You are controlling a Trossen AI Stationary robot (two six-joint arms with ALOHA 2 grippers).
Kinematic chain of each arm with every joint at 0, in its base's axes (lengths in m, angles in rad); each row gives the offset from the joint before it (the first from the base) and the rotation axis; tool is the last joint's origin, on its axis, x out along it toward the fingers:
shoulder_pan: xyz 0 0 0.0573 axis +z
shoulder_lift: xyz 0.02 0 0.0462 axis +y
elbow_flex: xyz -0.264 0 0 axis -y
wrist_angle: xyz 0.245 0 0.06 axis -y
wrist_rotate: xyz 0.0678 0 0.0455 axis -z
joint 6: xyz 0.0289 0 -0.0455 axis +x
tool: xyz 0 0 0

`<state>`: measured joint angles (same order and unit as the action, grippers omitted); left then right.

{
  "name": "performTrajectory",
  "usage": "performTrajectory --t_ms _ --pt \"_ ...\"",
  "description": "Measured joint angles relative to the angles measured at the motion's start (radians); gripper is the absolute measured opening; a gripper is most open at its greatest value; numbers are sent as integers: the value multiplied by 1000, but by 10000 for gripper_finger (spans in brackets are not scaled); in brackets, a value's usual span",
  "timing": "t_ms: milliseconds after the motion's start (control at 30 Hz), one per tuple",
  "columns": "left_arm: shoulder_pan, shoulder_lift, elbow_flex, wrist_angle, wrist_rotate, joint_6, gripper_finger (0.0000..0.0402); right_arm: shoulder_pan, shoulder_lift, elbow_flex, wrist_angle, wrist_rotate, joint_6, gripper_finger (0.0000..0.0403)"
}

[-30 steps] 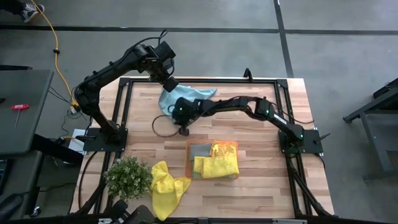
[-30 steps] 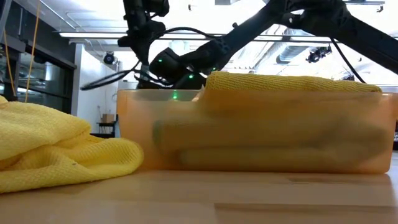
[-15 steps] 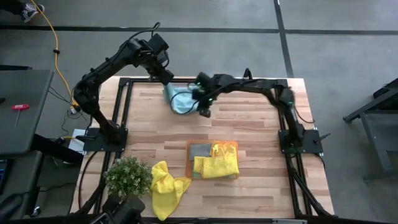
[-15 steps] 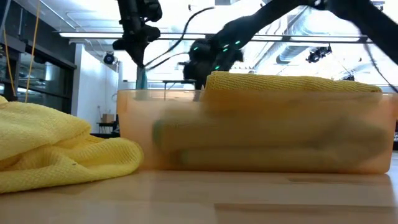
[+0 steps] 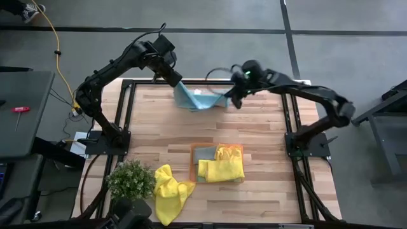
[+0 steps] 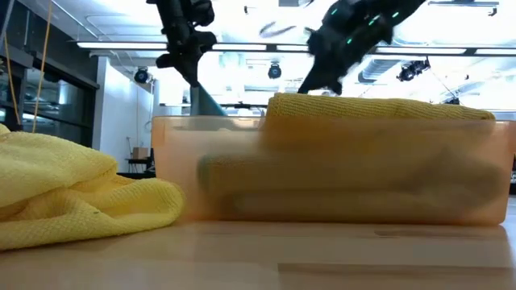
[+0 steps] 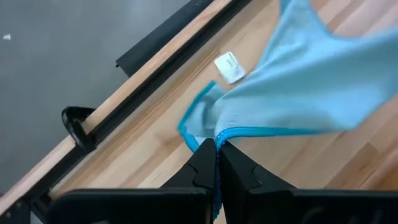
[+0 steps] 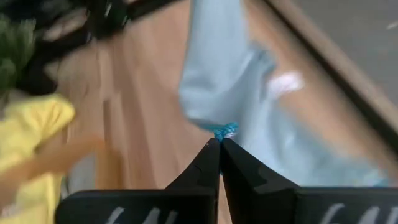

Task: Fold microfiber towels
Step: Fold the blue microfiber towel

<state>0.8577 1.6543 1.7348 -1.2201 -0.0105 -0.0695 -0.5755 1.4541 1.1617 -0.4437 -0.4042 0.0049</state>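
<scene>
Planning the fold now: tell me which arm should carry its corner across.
Neither arm is clearly better placed. The left pincer and the right pincer are each shut on a corner of the light blue microfiber towel, held between them over the table's far edge.

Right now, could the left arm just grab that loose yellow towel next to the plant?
Probably not yet. The left gripper is shut on a corner of the blue towel at the table's far edge, with the right gripper pinching the other. The yellow towel lies uncovered at the near edge, beside the plant.
</scene>
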Motion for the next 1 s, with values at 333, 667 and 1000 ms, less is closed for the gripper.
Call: performTrajectory --t_ms 333,667,1000 --pt "0 1 89 9 -33 41 0 -172 -207 27 -3 164 48 0" --pt "22 1 271 7 -225 179 0 -305 -181 154 0 169 15 0" --pt "124 1 286 43 -284 238 0 -377 -82 376 -33 133 -14 0"
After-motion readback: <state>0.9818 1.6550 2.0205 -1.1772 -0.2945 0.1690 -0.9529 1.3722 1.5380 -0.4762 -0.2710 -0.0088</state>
